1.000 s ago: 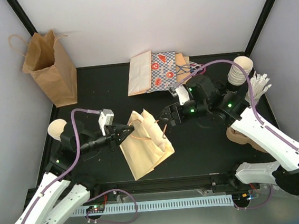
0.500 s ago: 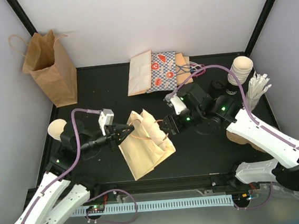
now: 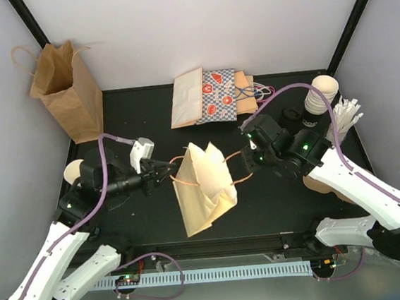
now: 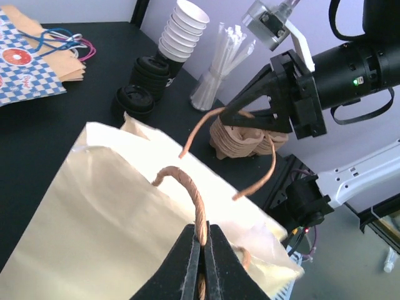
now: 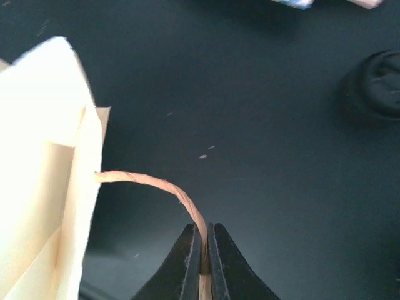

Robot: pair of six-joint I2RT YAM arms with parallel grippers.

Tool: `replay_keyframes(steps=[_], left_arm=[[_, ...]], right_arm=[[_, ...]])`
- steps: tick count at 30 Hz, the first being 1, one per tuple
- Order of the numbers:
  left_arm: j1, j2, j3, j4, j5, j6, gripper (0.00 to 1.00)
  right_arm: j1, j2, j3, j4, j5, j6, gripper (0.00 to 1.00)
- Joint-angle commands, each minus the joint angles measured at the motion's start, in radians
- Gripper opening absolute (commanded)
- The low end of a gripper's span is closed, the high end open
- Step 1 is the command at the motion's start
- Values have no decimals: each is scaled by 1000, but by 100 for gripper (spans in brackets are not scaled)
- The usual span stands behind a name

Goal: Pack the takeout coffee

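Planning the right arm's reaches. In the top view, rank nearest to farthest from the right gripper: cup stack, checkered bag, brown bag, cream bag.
1. cream bag, handle in the right gripper
2. checkered bag, beyond it
3. cup stack, far right
4. brown bag, far left corner

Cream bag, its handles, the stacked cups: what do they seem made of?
The cream bag looks like matte paper: sharp creases, folded gussets. Its handles seem twisted tan paper cord; spiral strands show in the right wrist view. The stacked cups appear white paper with rolled rims; any coating can't be judged.
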Motion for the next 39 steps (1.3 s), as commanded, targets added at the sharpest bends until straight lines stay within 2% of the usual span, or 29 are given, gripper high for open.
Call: replay_keyframes(steps=[1, 7, 14, 17, 19, 21, 26, 32, 36, 38, 39], left_arm=[[5, -1, 137, -199, -65, 9, 2], [5, 22, 302, -431, -186, -2, 2], [5, 42, 411, -568, -410, 26, 1], [5, 65, 444, -600, -476, 54, 2], [5, 84, 451, -596, -436, 70, 1], [6, 96, 429, -554, -320, 81, 2], [5, 110, 298, -309, -46, 5, 2], [5, 164, 223, -154, 84, -60, 2], [4, 190, 193, -95, 150, -81, 2], [3, 195, 175, -77, 159, -87, 2], [4, 195, 167, -68, 161, -90, 2]], right_arm=[[-32, -23, 42, -23, 233, 22, 7], [-60, -15, 47, -49, 334, 27, 7], [-62, -15, 40, -79, 425, 40, 9], [-63, -17, 14, -67, 385, 33, 10], [-62, -20, -14, -32, 317, 14, 11], [-62, -33, -66, 32, 209, -11, 13], [-62, -43, -208, 206, -42, -9, 16], [-62, -20, -298, 290, -131, -9, 18], [-62, -34, -277, 281, -135, -46, 27], [-62, -55, -257, 280, -155, -70, 37], [-62, -69, -243, 278, -168, -81, 46]])
